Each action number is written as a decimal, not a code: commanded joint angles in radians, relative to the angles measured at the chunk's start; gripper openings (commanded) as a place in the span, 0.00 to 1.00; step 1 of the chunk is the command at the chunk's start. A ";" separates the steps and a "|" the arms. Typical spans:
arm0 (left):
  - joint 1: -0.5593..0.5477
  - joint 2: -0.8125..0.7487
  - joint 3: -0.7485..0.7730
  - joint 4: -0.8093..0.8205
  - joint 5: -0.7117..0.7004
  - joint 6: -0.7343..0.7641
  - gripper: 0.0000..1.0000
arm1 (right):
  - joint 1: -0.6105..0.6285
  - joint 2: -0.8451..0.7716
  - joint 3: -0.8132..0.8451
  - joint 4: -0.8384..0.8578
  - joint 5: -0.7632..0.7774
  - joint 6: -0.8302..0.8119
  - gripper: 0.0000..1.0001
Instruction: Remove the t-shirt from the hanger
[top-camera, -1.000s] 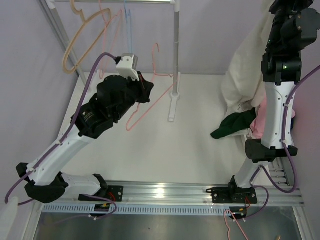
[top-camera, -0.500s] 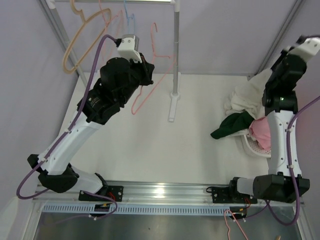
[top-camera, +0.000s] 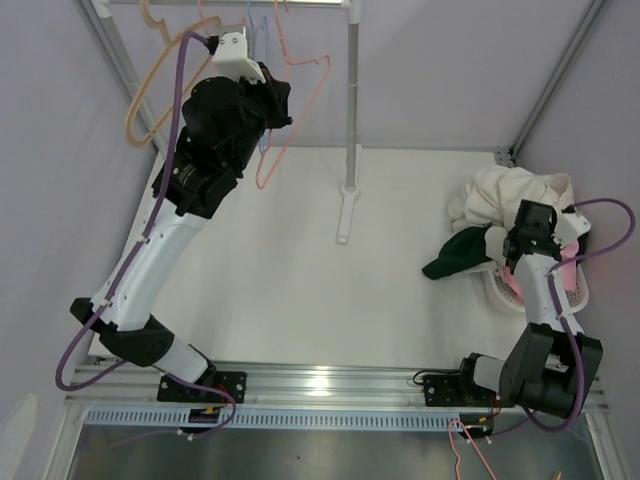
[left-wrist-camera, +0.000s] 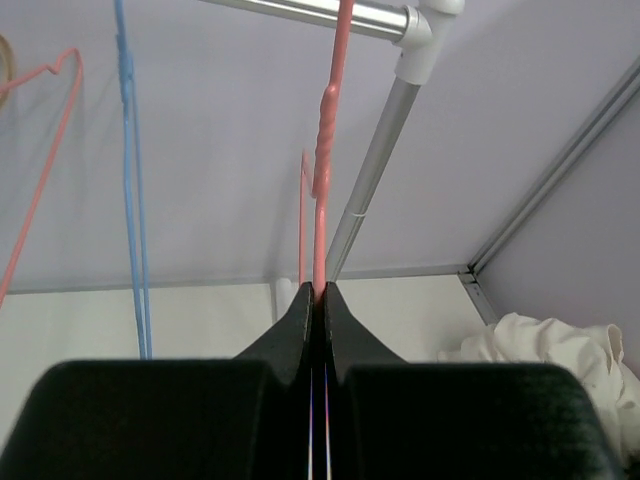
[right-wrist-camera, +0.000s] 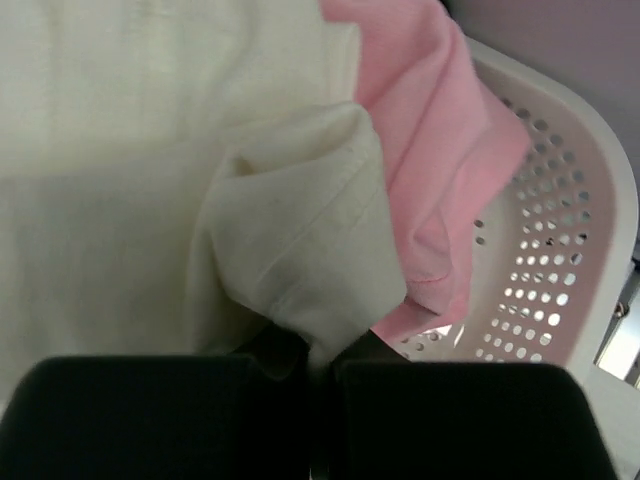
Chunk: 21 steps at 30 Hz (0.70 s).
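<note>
R pincer (right-wrist-camera: 318, 365) is low over the basket (right-wrist-camera: 560, 220) at the bench's (top-camera: 300, 270) right edge, pressed together on a fold of the cream tee (right-wrist-camera: 200, 200); the fold's hem runs down into the gap betw. the fingers. Rest of the tee lies bunched just ahead of and under that pincer, heaped on the basket's far-left side and spilling over its rim toward the back corner. The tee is off the hanger (left-wrist-camera: 322, 200) and well apart from it, on the opp. side of the bench. Basket is white, perforated wall; in it, w/ the tee, a pink garment (right-wrist-camera: 420, 120) touching the tee's right edge and lying against the wall. A dark green garment (top-camera: 460, 255) hangs out the basket's left side onto the bench. L pincer (left-wrist-camera: 318, 300) is raised up by the rail (left-wrist-camera: 320, 10), clamped tight on the pink wire hanger just below its twisted neck; hanger is bare, its top reaches the rail, can't tell if hooked on. A blue hanger (left-wrist-camera: 130, 150) hangs to its left.
</note>
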 joint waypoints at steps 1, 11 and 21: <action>0.022 0.035 0.048 0.054 0.070 0.040 0.01 | -0.096 0.063 -0.031 -0.019 -0.011 0.162 0.00; 0.091 0.092 0.070 0.111 0.153 0.075 0.01 | -0.307 0.386 -0.054 0.127 -0.367 0.171 0.00; 0.106 0.156 0.172 0.108 0.159 0.118 0.01 | -0.132 0.212 0.081 -0.024 -0.082 0.128 0.40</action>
